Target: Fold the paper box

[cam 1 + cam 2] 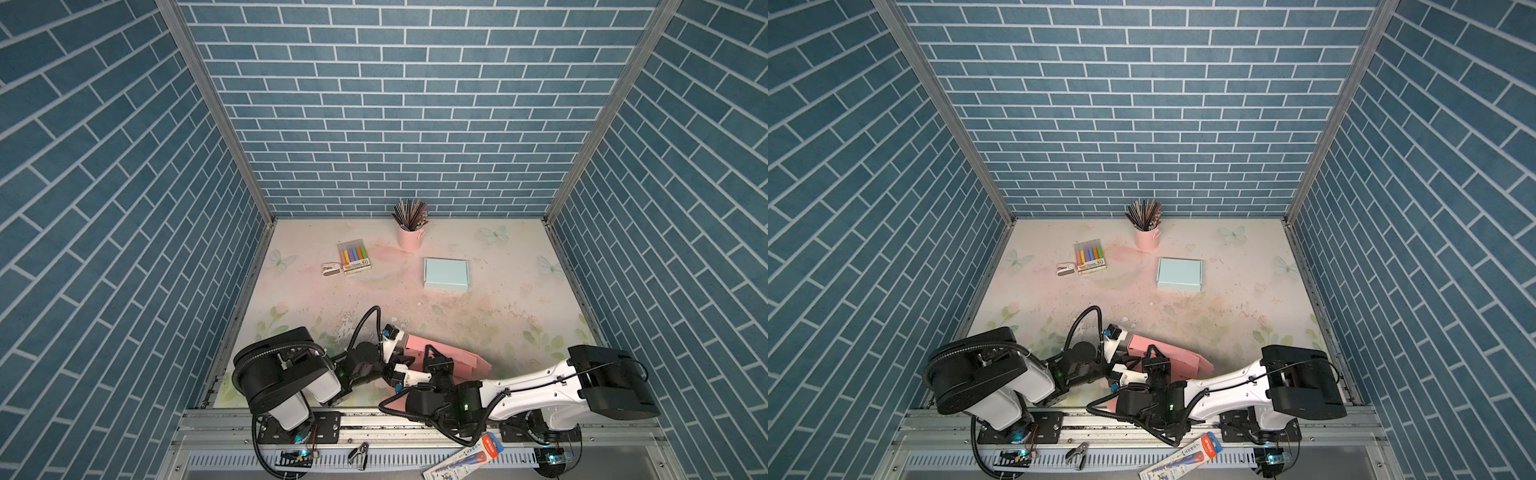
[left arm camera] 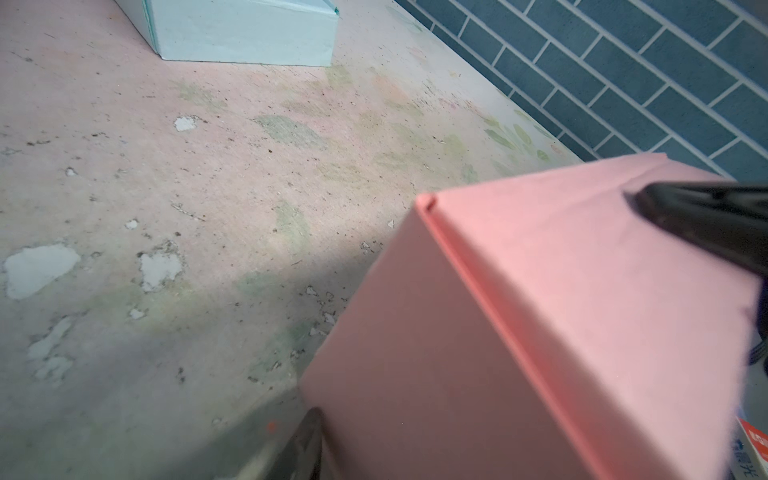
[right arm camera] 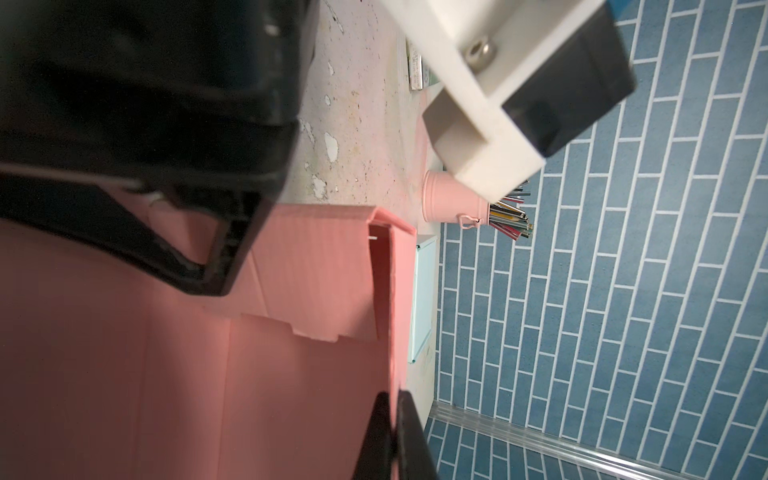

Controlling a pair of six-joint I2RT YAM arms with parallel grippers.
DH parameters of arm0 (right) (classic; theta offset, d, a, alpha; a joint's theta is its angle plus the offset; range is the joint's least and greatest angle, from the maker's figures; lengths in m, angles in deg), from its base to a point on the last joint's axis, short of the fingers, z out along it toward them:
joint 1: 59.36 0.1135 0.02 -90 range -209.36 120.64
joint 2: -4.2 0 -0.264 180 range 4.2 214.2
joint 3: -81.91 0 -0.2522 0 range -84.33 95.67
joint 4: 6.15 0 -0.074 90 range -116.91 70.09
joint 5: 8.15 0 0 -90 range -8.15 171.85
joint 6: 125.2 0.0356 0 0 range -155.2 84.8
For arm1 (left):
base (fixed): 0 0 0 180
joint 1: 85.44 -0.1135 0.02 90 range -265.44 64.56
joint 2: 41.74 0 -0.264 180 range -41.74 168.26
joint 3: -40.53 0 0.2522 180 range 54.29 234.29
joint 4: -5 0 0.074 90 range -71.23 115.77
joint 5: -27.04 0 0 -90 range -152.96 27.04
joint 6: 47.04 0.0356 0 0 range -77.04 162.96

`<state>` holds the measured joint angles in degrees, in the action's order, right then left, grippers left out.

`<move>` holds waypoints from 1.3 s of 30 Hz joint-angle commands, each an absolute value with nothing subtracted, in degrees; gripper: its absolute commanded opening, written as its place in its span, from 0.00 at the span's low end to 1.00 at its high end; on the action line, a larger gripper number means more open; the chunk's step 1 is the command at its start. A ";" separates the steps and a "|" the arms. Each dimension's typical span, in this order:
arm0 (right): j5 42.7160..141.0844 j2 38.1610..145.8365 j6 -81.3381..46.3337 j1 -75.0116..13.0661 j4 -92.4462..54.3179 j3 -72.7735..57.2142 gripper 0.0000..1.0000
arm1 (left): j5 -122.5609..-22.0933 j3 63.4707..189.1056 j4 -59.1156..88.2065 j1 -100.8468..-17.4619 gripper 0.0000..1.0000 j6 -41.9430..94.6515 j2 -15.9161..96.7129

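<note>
Our pink paper box (image 1: 419, 344) lies partly folded at the near middle of the counter (image 1: 511, 299). The right end effector (image 3: 392, 401) is clenched on a raised wall. The left end effector (image 2: 478, 307) straddles its left corner; we cannot tell whether it grips.
</note>
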<state>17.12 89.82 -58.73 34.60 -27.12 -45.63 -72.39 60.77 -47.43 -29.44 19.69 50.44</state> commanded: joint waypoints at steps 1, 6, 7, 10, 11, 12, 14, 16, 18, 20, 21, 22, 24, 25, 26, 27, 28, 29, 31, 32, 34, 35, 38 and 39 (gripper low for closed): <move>23.12 91.12 -56.05 35.27 -28.81 -46.35 0.00 | -70.71 62.54 -48.49 -28.59 0.43 20.68 48.21; 23.14 91.28 -55.76 35.25 -29.22 -46.08 0.00 | -65.76 62.33 -46.07 -27.70 0.41 20.71 45.72; 23.13 91.30 -55.66 35.29 -29.28 -45.96 0.00 | -65.07 62.29 -45.86 -27.39 0.40 20.70 45.45; 23.14 91.27 -55.51 35.27 -29.30 -45.88 0.00 | -63.43 62.29 -45.21 -26.70 0.32 20.86 45.34; 23.05 91.30 -55.45 35.28 -29.37 -45.74 0.00 | -63.16 62.37 -44.97 -26.52 0.30 20.98 45.42; 23.09 91.38 -55.30 35.29 -29.56 -45.58 0.00 | -62.89 62.46 -44.88 -26.32 0.28 21.10 45.40; 23.46 91.52 -54.63 35.24 -30.25 -45.10 0.00 | -62.00 62.59 -44.58 -25.87 0.27 21.18 45.51; 23.77 91.66 -53.77 35.28 -31.17 -44.16 0.00 | -61.25 62.70 -44.44 -25.49 0.25 21.38 45.62; 24.20 91.65 -52.68 35.33 -32.37 -42.74 0.03 | -60.82 62.80 -44.45 -25.35 0.21 21.44 45.59; 25.38 91.22 -50.88 35.35 -34.09 -40.86 0.11 | -60.50 62.81 -44.60 -25.24 0.20 21.48 45.63; 26.23 91.00 -49.78 35.39 -34.80 -39.98 0.15 | -60.31 62.80 -44.60 -25.19 0.19 21.49 45.61; 26.90 90.72 -48.36 35.32 -35.46 -39.01 0.20 | -60.13 62.86 -44.60 -25.11 0.18 21.58 45.53; 28.40 89.85 -45.69 35.38 -36.31 -37.91 0.25 | -59.69 62.81 -44.33 -25.10 0.17 21.52 45.08; 29.10 89.43 -43.64 35.38 -37.12 -37.46 0.27 | -59.34 62.74 -44.12 -25.15 0.17 21.55 44.88; 29.51 89.01 -42.13 35.39 -37.62 -37.31 0.29 | -59.03 62.73 -43.94 -25.08 0.16 21.65 44.65; 30.12 88.41 -40.42 35.37 -38.07 -37.31 0.32 | -58.79 62.71 -43.56 -25.13 0.15 21.69 44.41; 30.33 87.82 -38.54 35.39 -38.58 -37.22 0.34 | -58.66 62.64 -43.24 -25.09 0.15 21.88 44.15; 30.34 87.32 -36.96 35.38 -39.29 -37.04 0.35 | -58.50 62.70 -42.88 -25.06 0.15 21.93 44.00; 30.89 85.70 -33.97 35.31 -40.66 -36.42 0.38 | -58.05 62.81 -41.89 -25.12 0.14 22.32 43.64; 31.17 84.90 -32.34 35.39 -41.42 -35.90 0.39 | -57.83 62.90 -41.55 -25.09 0.14 22.48 43.53; 32.57 82.29 -28.58 35.39 -42.19 -34.72 0.41 | -57.10 62.99 -40.92 -25.14 0.14 22.62 43.25; 33.46 81.20 -27.24 35.39 -41.84 -34.37 0.42 | -56.92 63.04 -40.74 -25.08 0.14 22.64 43.16; 38.46 76.78 -22.06 35.25 -37.45 -33.23 0.44 | -56.38 63.51 -40.09 -25.08 0.14 22.87 43.35; 40.40 75.50 -21.21 35.06 -34.51 -33.11 0.44 | -56.28 63.77 -39.88 -25.15 0.14 22.99 43.49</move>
<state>35.15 78.98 -30.25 35.12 -38.61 -35.08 -57.81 62.36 -40.81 -25.41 22.32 44.03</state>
